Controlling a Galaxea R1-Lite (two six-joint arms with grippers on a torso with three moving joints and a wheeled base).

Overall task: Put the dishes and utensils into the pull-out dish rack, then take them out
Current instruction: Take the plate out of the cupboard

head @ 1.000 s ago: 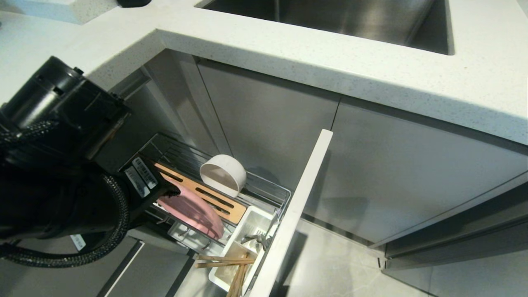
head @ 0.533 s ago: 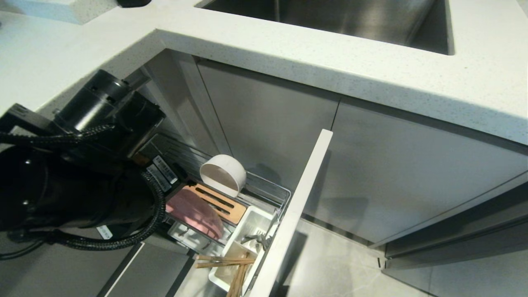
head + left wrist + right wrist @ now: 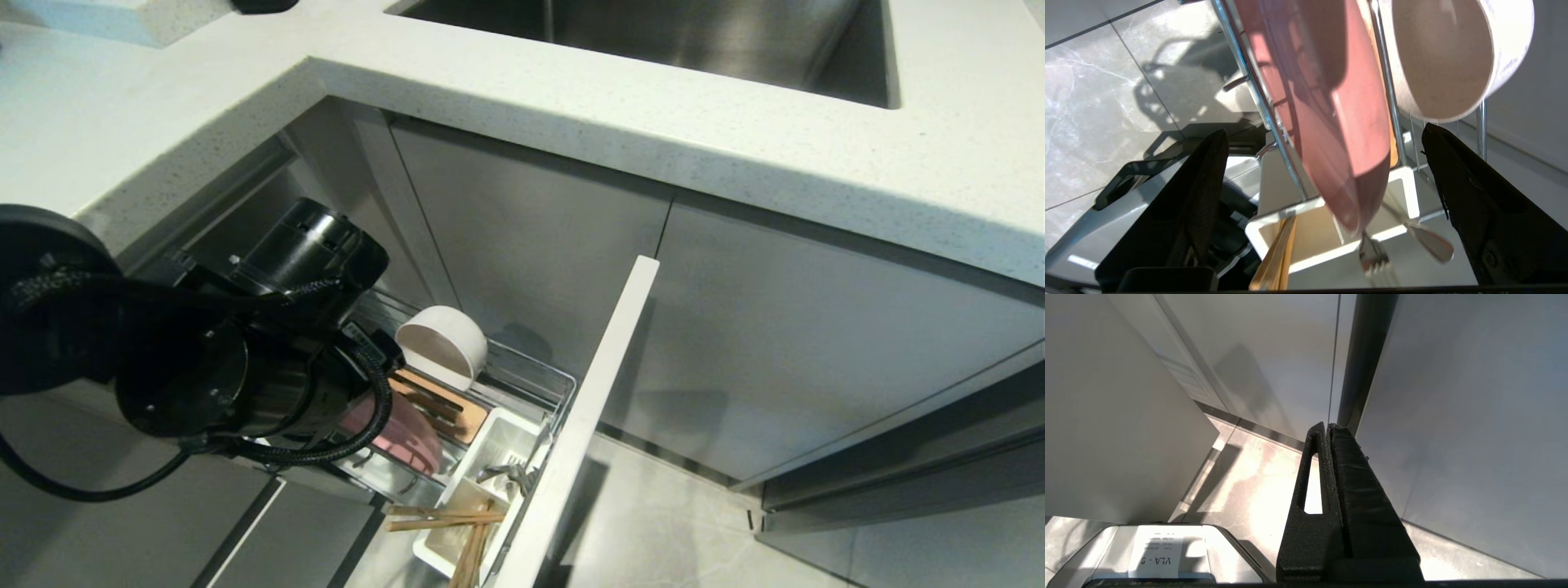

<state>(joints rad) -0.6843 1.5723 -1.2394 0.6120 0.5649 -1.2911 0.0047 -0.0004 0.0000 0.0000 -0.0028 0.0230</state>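
left claw [image 3: 1323, 163] advanced, now spread | pink plate [image 3: 1339, 122] between fingers, untouched

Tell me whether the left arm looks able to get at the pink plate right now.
Probably yes: the left pincer stands open astride the pink plate racked on edge, nothing between them.

Rack: the chrome wire pull-out dish rack [image 3: 539, 377] sits below the white stone countertop [image 3: 653, 106].
Dishes: the small round white bowl [image 3: 442, 345] stands behind the wide shallow pink plate [image 3: 406, 437].
Utensils: the light wooden chopsticks [image 3: 457, 523] and slim silver metal spoon [image 3: 1429, 241] rest in the white plastic utensil caddy [image 3: 498, 441].
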